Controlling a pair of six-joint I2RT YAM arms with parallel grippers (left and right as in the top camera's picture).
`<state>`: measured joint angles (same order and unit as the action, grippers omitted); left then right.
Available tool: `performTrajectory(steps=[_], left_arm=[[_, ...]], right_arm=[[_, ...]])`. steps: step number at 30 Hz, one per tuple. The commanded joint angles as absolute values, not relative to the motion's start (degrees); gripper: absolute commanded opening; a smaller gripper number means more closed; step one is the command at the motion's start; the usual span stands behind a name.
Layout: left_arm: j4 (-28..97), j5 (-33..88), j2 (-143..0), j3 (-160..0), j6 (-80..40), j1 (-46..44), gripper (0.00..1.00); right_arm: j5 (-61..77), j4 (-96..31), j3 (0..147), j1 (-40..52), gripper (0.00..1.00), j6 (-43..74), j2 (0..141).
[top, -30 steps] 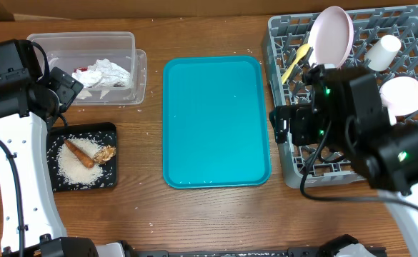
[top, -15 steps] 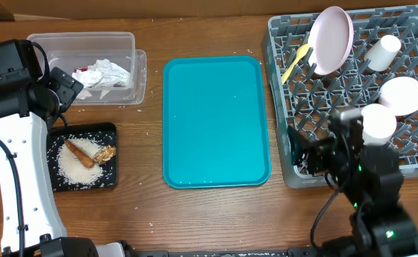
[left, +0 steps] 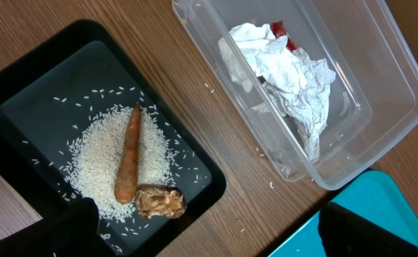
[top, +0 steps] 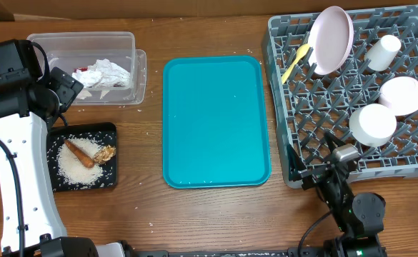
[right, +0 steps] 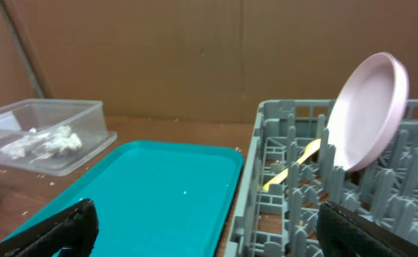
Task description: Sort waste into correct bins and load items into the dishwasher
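The grey dishwasher rack (top: 316,107) holds the pink plate (top: 331,39) on edge, yellow spoon (top: 295,63), white cup (top: 382,52), pink bowl (top: 403,95) and whitish bowl (top: 372,124). In the clear tub (top: 80,43) lie the crumpled napkin (left: 287,78) and red wrapper (left: 279,28). The black tray (left: 194,153) carries rice (left: 98,164), the carrot stick (left: 128,164) and the brown chunk (left: 160,202). My left gripper (top: 64,87) hangs open and empty above tub and tray. My right gripper (right: 219,235) is open and empty, low by the rack's front left corner.
The teal serving tray (top: 216,121) lies bare in the middle between the bins and the rack. A few rice grains dot the wood round the tub and black tray. A brown wall stands behind the table.
My right arm has pulled back from over the rack toward the table's front edge, uncovering the whitish bowl in the rack. The left arm has not moved.
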<state>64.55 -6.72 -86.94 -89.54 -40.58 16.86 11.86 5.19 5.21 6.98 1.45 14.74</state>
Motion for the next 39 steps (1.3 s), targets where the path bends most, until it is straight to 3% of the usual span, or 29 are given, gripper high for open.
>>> performTrajectory(steps=[1, 12, 22, 39], left_arm=[[64.49, -7.49, -87.26, -89.73, -41.58, 16.82, 1.00], [64.49, -7.49, -87.26, -89.73, -41.58, 16.82, 1.00], [64.49, -7.49, -87.26, -89.73, -41.58, 16.82, 1.00], [64.49, -7.49, -87.26, -89.73, -41.58, 16.82, 1.00]], right_arm=[[12.10, 6.20, 3.40, 4.82, 1.00, 1.23, 11.18], [11.86, 3.05, 0.45, -0.45, 1.00, 1.23, 0.12], [7.31, -4.29, 0.47, -1.98, 1.00, 1.43, 0.16], [7.33, -4.12, 0.47, -1.96, 1.00, 1.48, 0.16]])
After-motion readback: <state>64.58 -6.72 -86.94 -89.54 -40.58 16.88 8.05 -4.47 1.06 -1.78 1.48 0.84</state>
